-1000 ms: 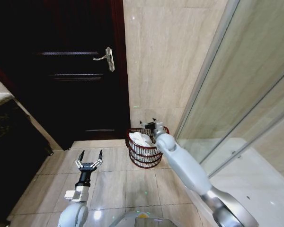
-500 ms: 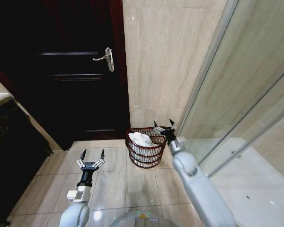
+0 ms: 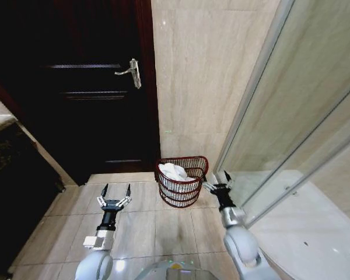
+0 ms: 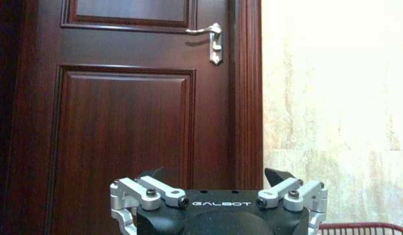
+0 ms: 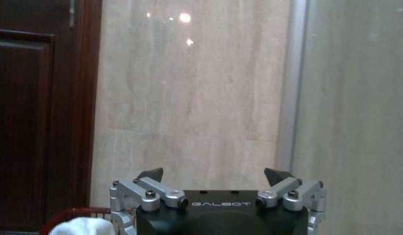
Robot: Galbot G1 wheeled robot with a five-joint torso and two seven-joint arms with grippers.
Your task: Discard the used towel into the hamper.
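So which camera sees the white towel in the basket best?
The head view: the whole towel shows lying inside the hamper from above. The right wrist view catches one white corner of it; the left wrist view catches a bit of hamper rim.

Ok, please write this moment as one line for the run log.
towel: inside hamper | right gripper: open, empty, beside hamper | left gripper: open, empty, over floor near door
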